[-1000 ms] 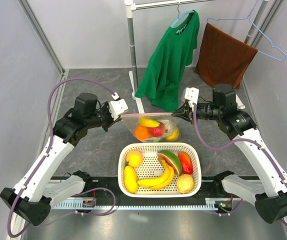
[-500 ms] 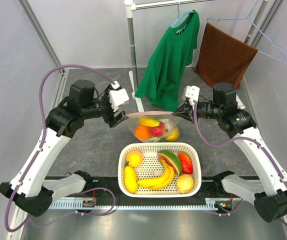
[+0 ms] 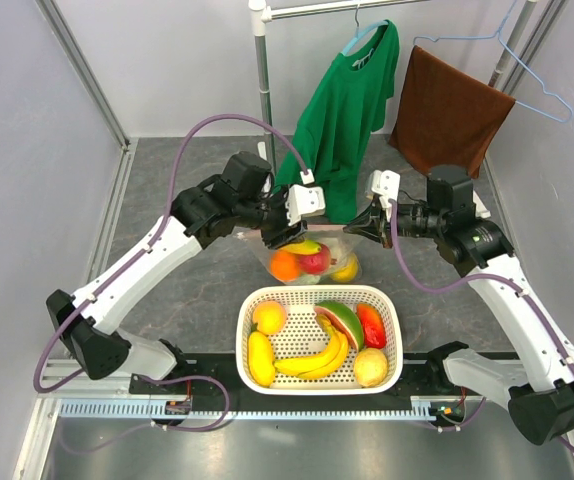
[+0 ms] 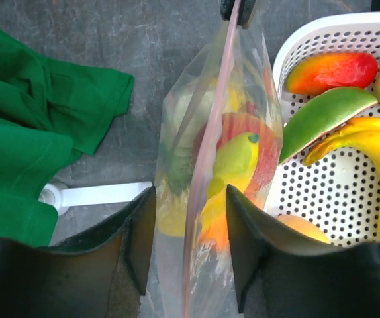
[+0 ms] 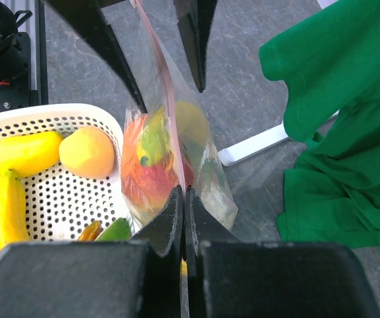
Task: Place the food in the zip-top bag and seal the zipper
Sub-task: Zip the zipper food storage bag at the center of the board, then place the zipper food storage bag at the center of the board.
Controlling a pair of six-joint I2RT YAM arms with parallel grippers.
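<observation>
The zip-top bag [image 3: 312,250] hangs between my two grippers behind the white basket [image 3: 317,291]. The food shows inside it: an orange [image 3: 284,265], a red fruit [image 3: 315,262], a yellow fruit [image 3: 346,268] and a greenish shape. My right gripper [image 3: 353,228] is shut on the bag's right end, clamped on the pink zipper [image 5: 157,79]. My left gripper [image 3: 287,234] is open. Its fingers [image 4: 140,225] straddle the zipper [image 4: 206,165] near the middle without pressing it. The bag also shows in the left wrist view [image 4: 177,278] and in the right wrist view [image 5: 223,192].
The basket holds bananas [image 3: 319,360], a watermelon slice [image 3: 343,317], a red-orange fruit [image 3: 371,325] and several yellow fruits. A green shirt [image 3: 342,110] and a brown towel [image 3: 447,115] hang on a rack behind. The rack's white foot [image 3: 273,190] lies on the table.
My left gripper has moved right along the bag's top edge, from the left corner to near the middle. The right gripper and the bag have stayed in place.
</observation>
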